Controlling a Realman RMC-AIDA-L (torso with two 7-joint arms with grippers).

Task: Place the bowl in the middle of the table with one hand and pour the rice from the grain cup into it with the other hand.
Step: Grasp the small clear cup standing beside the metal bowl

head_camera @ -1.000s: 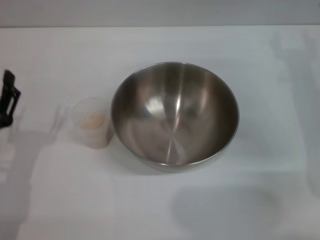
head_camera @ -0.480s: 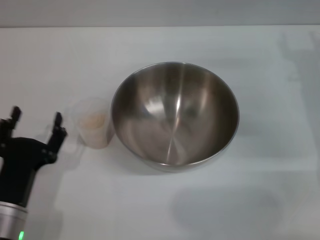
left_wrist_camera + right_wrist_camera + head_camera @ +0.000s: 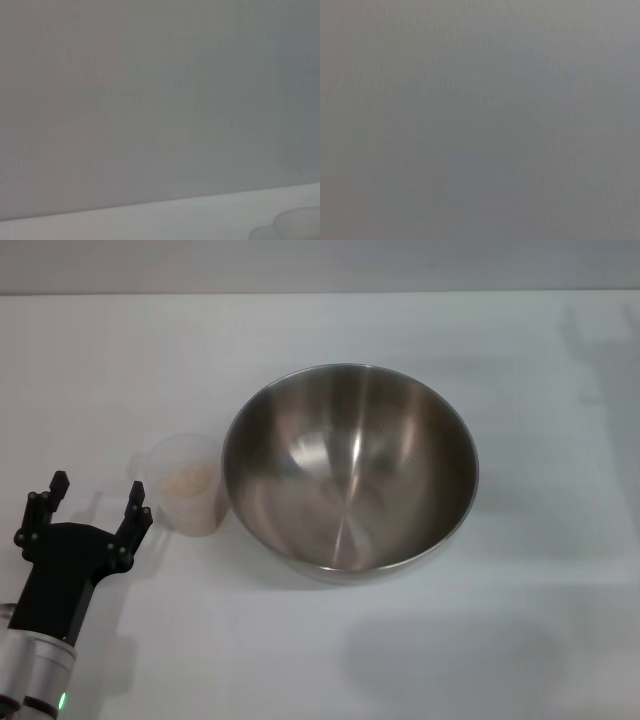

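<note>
One claw in sight: left claw [image 3: 92, 504], fingers apart, has slid in toward grain cup [image 3: 186, 484] from its 8 o'clock. Bowl [image 3: 350, 468] mid-tabletop [image 3: 320, 330], unmoved; grasp looks next. Right claw unseen.

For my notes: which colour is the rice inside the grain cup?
Pale beige rice, seen best in the head view.

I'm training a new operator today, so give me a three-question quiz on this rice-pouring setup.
1. True or false: the bowl already holds rice.
2. Which gripper is in the head view? A) left B) right C) both
3. Fill in: the rice sits inside the ____.

Key:
1. False; the bowl is empty.
2. A; the left gripper has its fingers open, beside the grain cup and not touching it.
3. grain cup
</note>
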